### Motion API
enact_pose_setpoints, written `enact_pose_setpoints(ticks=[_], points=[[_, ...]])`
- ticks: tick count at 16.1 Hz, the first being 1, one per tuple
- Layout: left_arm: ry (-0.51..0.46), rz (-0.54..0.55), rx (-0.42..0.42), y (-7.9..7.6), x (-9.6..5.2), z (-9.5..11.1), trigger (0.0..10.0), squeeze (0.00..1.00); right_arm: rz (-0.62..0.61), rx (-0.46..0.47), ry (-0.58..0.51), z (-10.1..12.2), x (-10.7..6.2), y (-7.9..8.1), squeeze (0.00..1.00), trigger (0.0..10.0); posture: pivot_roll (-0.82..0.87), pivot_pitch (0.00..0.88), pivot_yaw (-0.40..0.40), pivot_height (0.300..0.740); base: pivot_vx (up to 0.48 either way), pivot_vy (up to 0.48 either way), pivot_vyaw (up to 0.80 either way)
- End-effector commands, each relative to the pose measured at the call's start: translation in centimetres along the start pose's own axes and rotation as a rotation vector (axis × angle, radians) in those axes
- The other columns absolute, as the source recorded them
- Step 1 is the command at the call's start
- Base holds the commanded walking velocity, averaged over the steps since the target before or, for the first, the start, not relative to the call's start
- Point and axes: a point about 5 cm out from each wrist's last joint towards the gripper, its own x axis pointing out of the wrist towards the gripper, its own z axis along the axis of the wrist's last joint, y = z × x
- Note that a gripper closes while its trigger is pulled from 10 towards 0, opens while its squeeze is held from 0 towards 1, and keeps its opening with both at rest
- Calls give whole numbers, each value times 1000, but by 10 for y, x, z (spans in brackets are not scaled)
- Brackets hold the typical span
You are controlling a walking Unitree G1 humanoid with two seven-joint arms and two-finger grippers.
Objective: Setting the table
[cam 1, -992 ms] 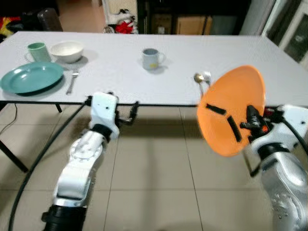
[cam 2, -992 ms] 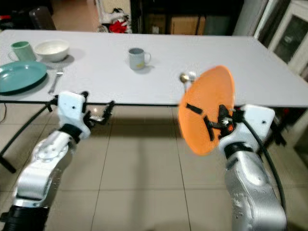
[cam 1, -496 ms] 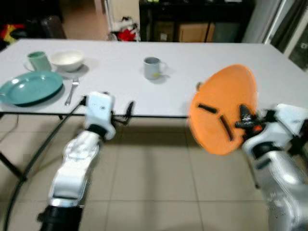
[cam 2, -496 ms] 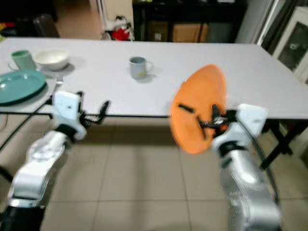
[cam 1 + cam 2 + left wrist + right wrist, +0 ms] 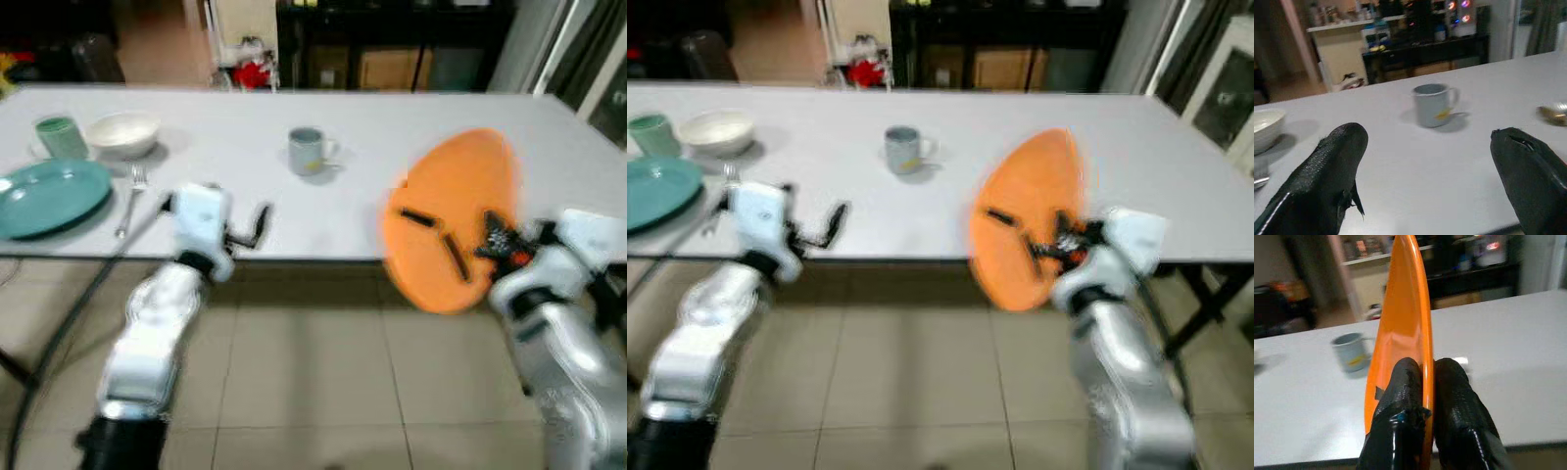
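Observation:
My right gripper (image 5: 441,240) is shut on an orange plate (image 5: 456,211) and holds it nearly upright at the front edge of the white table (image 5: 196,127). In the right wrist view both fingers (image 5: 1400,387) clamp the orange plate's rim (image 5: 1405,303). A spoon (image 5: 1555,110) lies on the table just behind the plate. My left gripper (image 5: 250,225) hangs open and empty over the front edge. A grey mug (image 5: 309,150) stands mid-table, straight ahead of the left gripper (image 5: 1427,134).
At the far left of the table sit a teal plate (image 5: 49,196), a fork (image 5: 130,191), a white bowl (image 5: 122,132) and a green cup (image 5: 59,135). Dark furniture stands behind the table. Tiled floor (image 5: 313,392) lies below me.
The whole view has shifted: the table's front edge is now closer to me. Both grippers have come up to that edge, the right one still holding the orange plate.

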Motion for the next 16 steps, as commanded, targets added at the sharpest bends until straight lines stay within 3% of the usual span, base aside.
enact_pose_setpoints(ticks=[1, 11, 13, 16], points=[[-14, -29, -6, -8, 3, 3, 10000, 0, -20, -6, -54, 10, -2, -4, 0, 10000, -21, 0, 1, 740, 352, 0, 0], [-10, -56, 1, -10, 1, 2, 10000, 0, 1, 44, -42, 7, -3, -1, 0, 10000, -20, 0, 9, 740, 349, 0, 0], [-9, -70, -3, -12, 0, 2, 10000, 0, 1, 121, -34, 5, -1, 0, 0, 10000, -15, 0, 10, 740, 146, 0, 0], [1, -179, 3, -18, -4, 3, 10000, 0, -9, 357, 28, -4, 11, -1, 0, 10000, -9, 0, 14, 740, 0, 0, 0]])
